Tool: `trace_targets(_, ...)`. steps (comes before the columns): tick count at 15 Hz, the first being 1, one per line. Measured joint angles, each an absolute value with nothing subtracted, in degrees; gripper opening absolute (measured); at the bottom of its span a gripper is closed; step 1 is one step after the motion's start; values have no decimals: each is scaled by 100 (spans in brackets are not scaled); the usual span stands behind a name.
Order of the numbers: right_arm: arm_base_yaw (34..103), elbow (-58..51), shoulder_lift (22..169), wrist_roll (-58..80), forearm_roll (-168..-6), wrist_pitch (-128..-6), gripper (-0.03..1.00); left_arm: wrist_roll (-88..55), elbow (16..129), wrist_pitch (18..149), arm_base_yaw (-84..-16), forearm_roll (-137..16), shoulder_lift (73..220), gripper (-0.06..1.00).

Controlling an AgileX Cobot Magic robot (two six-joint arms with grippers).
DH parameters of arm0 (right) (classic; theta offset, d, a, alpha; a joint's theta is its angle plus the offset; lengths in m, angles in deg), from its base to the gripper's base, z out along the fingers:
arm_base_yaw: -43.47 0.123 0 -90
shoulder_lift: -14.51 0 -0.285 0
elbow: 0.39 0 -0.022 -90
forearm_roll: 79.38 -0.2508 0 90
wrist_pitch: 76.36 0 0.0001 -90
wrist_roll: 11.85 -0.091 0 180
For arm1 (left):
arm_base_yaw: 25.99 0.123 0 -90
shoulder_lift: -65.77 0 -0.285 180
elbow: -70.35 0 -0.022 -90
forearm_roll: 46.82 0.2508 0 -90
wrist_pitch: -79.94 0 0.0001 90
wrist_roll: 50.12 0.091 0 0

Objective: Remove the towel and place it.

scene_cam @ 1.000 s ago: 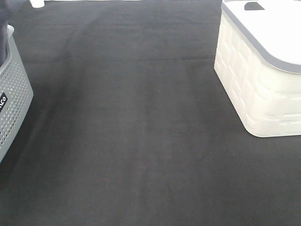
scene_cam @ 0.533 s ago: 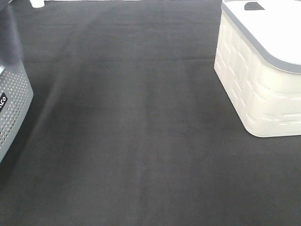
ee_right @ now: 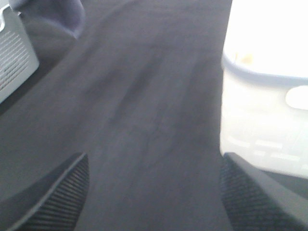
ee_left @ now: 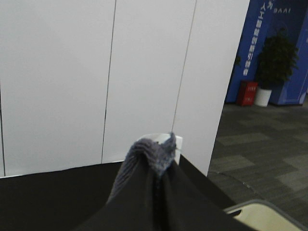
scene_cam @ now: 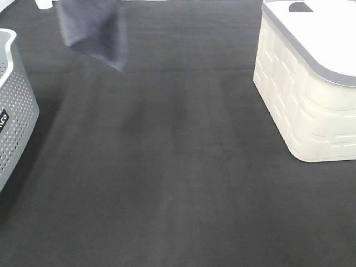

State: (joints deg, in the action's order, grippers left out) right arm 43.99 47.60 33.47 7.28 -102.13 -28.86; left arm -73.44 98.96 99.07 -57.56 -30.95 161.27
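Exterior high view shows us the soft grey-purple microfibre towel [scene_cam: 93,30] hanging in the air at the far left. It is clear of the black cloth surface [scene_cam: 178,167] and just right of the grey perforated plastic basket [scene_cam: 16,105]. We judge it is held high so that its lower corner clears the basket rim and drags on nothing.

In the left wrist view the left pincer [ee_left: 155,183] is clenched on a bunched fold of the towel, the cloth puckering up between its dark fingers. Such a one-spot pinch lets the rest drape freely.

The right pincer [ee_right: 154,192] is released, its ribbed pads [ee_right: 57,197] wide apart with nothing between them. It sits near the cream-white lidded bin [scene_cam: 306,105], well apart from the towel.

We think the removing is done and the placing is not; we cannot tell where to lay the towel.
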Motion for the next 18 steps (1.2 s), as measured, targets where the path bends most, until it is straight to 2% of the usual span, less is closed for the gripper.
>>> trace_targets(3,4399,4760,3742,1450,-10666,-3448,74,-6828,9896,10366,-5986,-3169,16288,0)
trace_targets(6,4399,4760,4522,3811,-12201,-3488,74,-6009,9896,11185,-6123,-3490,16345,0)
trace_targets(9,4399,4760,5484,5547,-13605,-3322,72,-5190,9724,11718,-6152,-3966,16420,0)
trace_targets(14,4399,4772,6349,6074,-13914,-3362,71,-5396,8257,11557,-6415,-3960,16471,0)
trace_targets(18,4399,5620,6481,7724,-15364,-3717,70,-6107,8103,11311,-6576,-3461,16471,0)
